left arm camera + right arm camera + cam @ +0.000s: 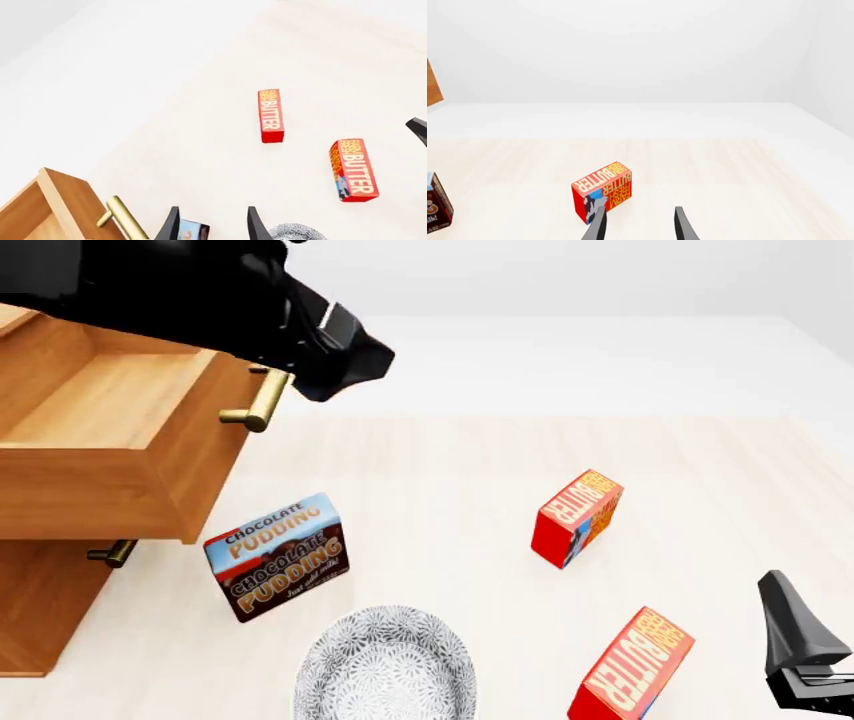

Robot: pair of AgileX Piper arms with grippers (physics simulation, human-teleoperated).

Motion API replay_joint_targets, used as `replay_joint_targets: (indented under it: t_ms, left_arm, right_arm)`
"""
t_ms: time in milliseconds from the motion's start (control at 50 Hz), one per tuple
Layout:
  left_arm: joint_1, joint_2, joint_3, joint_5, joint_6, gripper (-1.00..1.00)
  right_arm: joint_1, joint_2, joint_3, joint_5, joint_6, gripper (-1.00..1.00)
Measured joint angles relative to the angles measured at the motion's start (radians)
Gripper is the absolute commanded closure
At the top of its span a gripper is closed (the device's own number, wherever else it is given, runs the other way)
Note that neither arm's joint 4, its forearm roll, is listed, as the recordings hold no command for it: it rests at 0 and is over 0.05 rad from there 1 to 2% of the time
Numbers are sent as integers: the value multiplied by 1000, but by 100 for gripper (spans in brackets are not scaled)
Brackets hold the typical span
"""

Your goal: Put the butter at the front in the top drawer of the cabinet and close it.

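Observation:
The butter at the front (631,668) (353,170) lies on the table at the near right, red and orange with a blue end. It is out of the right wrist view. The cabinet (40,610) stands at the left, its top drawer (107,475) (40,210) pulled out and empty where it shows. My left gripper (213,227) is open and holds nothing. It hovers high beside the drawer's brass handle (260,405) (123,220). My right gripper (807,660) (639,225) is open and empty, just right of the front butter.
A second butter box (577,518) (270,115) (602,192) stands farther back. A Chocolate Pudding box (274,558) stands below the open drawer's front. A patterned grey plate (384,665) sits near the front edge. The lower drawer's handle (114,553) shows under the open one.

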Motion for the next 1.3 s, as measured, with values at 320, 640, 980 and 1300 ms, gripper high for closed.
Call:
replay_joint_targets:
  t_ms: [320, 640, 980, 1300]
  left_arm:
    - [-85, 128, 22, -145, 16, -100]
    - [-146, 301, -49, -231, -20, -100]
    - [-189, 467, -150, -298, -114, -100]
    - [-203, 592, -219, -358, -191, -100]
  right_arm:
    - [0, 0, 0, 0, 0, -100]
    - [0, 0, 0, 0, 0, -100]
    - [0, 0, 0, 0, 0, -100]
    - [0, 0, 0, 0, 0, -100]
